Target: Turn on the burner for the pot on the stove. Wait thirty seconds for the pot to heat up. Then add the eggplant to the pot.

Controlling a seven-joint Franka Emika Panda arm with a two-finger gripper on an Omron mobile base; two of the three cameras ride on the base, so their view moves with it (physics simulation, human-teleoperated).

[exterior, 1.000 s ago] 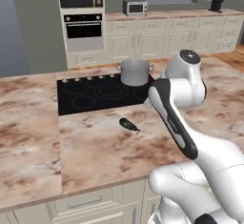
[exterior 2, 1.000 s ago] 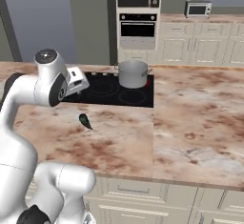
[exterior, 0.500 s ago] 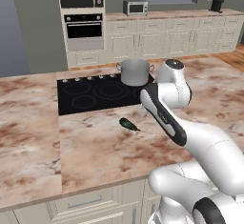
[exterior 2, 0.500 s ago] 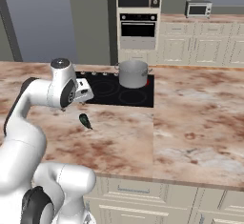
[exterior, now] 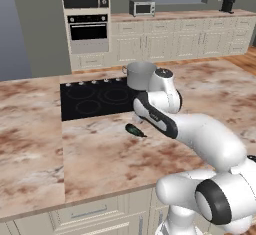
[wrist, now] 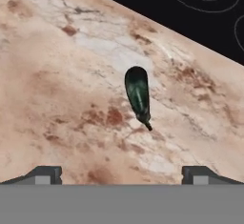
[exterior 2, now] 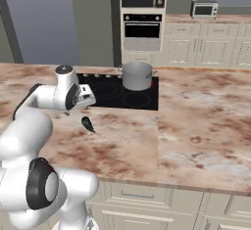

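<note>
Marbled brown-and-cream countertop (exterior: 105, 164) runs across the kitchen island, with the stove (exterior: 95, 100) set flush into it and cream cabinets and a black wall oven (exterior: 88, 25) behind. On the stove's far right corner stands the pot (exterior: 139, 75), lidless and upright, and a red glow shows at its base on the burner (exterior 2: 154, 83). Just in front of the stove's near edge the eggplant (wrist: 138, 94) lies flat on the counter, apart from the cooktop and well apart from the pot. Above it hangs the white arm, its gripper (wrist: 121, 173) pointed down at the counter with the fingers (wrist: 46, 173) spread wide and nothing between them, the eggplant lying just ahead of the tips.
</note>
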